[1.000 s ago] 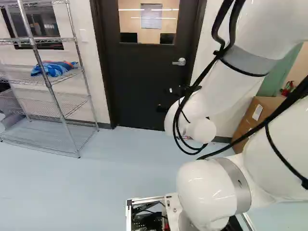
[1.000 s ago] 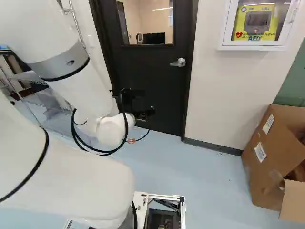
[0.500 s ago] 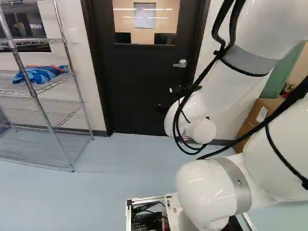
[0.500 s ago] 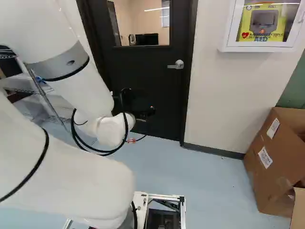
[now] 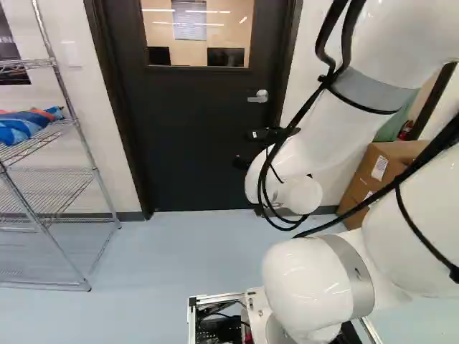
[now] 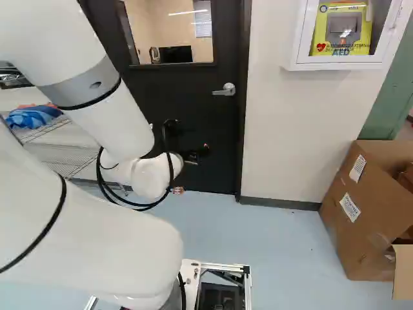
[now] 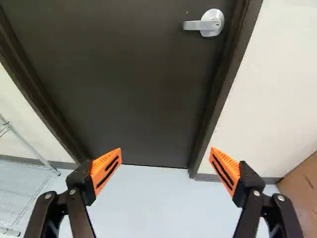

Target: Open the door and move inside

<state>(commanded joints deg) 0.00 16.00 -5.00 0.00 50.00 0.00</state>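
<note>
Base [image 5: 215, 297]: moved | Arm [image 5: 333, 140]: pose unchanged | Hand [image 5: 245, 148]: open, fingers spread wide | Door [image 5: 193, 143]: dark, windowed, closed, ahead of hand | Lever handle [image 5: 259, 96]: silver, on door, right side in left base view

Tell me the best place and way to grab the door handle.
Probably the lever bar, near its free end. Come straight at the door from the front, with the open gripper turned to close from above and below, because the bar runs roughly level, sideways from its round mount.
</note>
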